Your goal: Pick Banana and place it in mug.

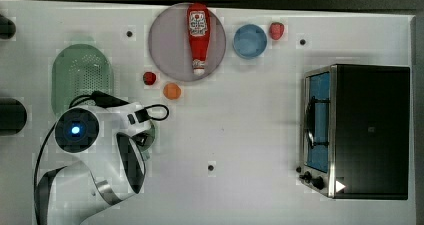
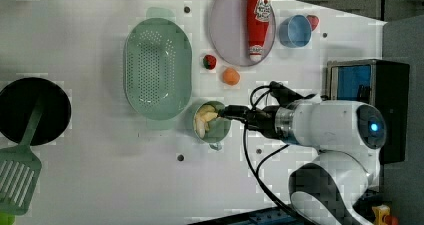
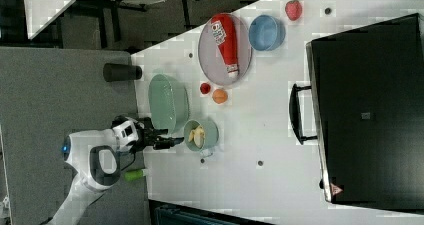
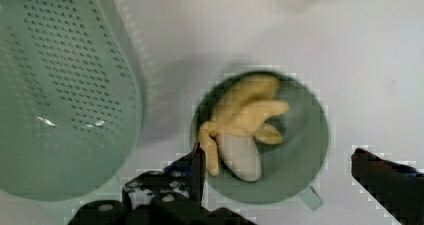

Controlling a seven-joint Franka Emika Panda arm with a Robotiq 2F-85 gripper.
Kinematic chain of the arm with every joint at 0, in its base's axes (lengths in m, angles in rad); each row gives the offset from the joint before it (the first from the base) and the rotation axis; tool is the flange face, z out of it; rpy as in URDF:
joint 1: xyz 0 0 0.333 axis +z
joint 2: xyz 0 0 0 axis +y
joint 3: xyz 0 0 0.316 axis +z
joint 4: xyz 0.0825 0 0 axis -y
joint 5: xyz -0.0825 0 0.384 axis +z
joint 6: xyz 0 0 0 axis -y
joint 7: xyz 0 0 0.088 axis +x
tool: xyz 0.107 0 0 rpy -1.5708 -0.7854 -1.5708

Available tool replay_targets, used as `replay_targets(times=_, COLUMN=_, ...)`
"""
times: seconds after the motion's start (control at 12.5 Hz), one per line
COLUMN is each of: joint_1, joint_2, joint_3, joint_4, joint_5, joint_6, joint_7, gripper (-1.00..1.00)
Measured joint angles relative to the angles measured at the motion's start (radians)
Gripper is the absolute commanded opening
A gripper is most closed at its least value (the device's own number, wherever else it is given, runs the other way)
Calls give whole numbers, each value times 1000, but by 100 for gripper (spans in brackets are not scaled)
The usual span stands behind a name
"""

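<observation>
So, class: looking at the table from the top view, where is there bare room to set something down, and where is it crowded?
Bare: the wide stretch between the mug and the toaster oven. Crowded: the far strip with colander, plate, ketchup bottle, blue cup and orange ball.

White arm point(image 2: 330, 122), blue glowing light, looping black cables, black end effector point(image 4: 280, 177)
</observation>
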Motion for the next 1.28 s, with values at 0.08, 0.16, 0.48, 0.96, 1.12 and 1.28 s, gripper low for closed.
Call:
replay_targets(times=0.08, joint_1=5, joint_2=-20, joint_3=-6, joint_4=10, joint_5=18, joint_6=0, joint_7=0, gripper=100)
replay_targets(times=0.16, joint_1=15, joint_2=-39, joint_3=-27, joint_4=25, joint_5=14, joint_6=-5, joint_7=0, gripper=100)
replay_targets(times=0.48, joint_1=14, joint_2=-145, joint_3=-154, joint_4=180, joint_5=-7, joint_6=-309, joint_7=13, gripper=100)
replay_targets(times=0.96, joint_1=-24, joint_2=-285, joint_3=-452, joint_4=493, joint_5=-32, joint_6=-669, joint_7=17, gripper=100)
replay_targets(times=1.12, joint_1=-52, joint_2=-288, joint_3=-490, joint_4=562, joint_5=-27, joint_6=-762, joint_7=19, gripper=100)
replay_targets(times=1.28, joint_1=-50, joint_2=-298, joint_3=-521, joint_4=576, joint_5=-34, joint_6=-785, joint_7=19, gripper=100)
